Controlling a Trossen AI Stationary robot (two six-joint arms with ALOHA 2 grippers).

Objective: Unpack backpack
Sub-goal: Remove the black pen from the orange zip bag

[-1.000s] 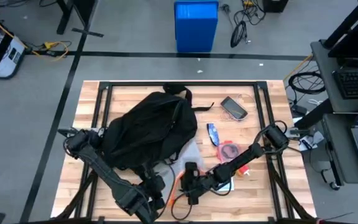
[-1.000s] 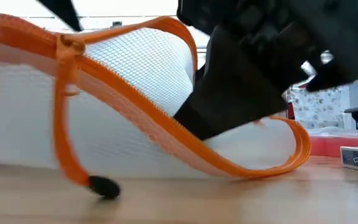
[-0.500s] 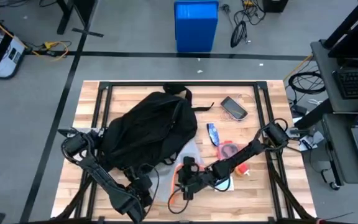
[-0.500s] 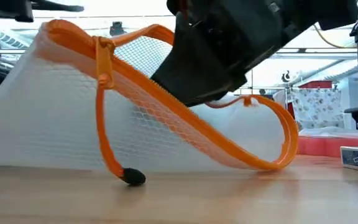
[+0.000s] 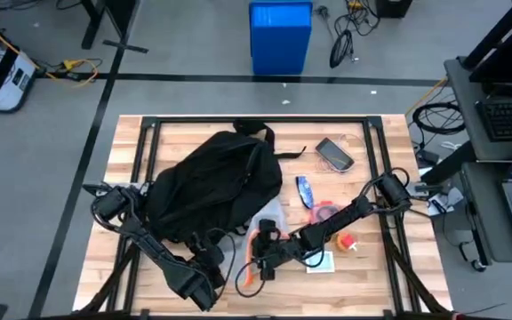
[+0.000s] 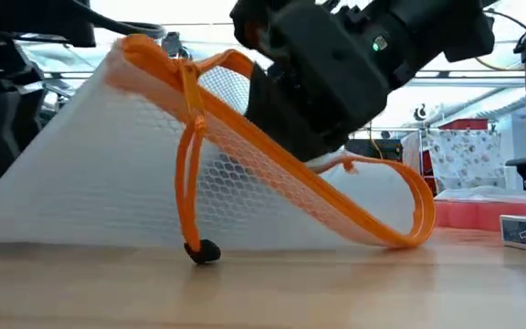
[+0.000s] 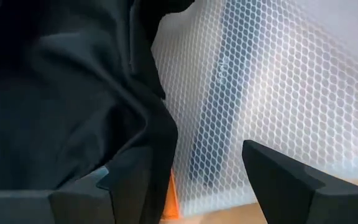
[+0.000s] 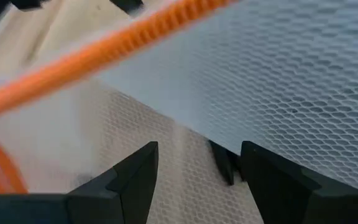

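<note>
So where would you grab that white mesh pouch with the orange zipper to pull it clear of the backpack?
Probably by the orange zipper edge of the mesh pouch, coming from the table's front. In the low view that edge stands raised, a firm ridge, while the mesh panel is slack. The right gripper is already at the pouch, fingers open; the backpack lies behind, and the left gripper is beside it.

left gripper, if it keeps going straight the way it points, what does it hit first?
Most likely the white mesh pouch: it fills the view ahead of the left gripper, whose jaws stand open. The backpack fabric lies along one side and may brush first; depth is unclear.
</note>
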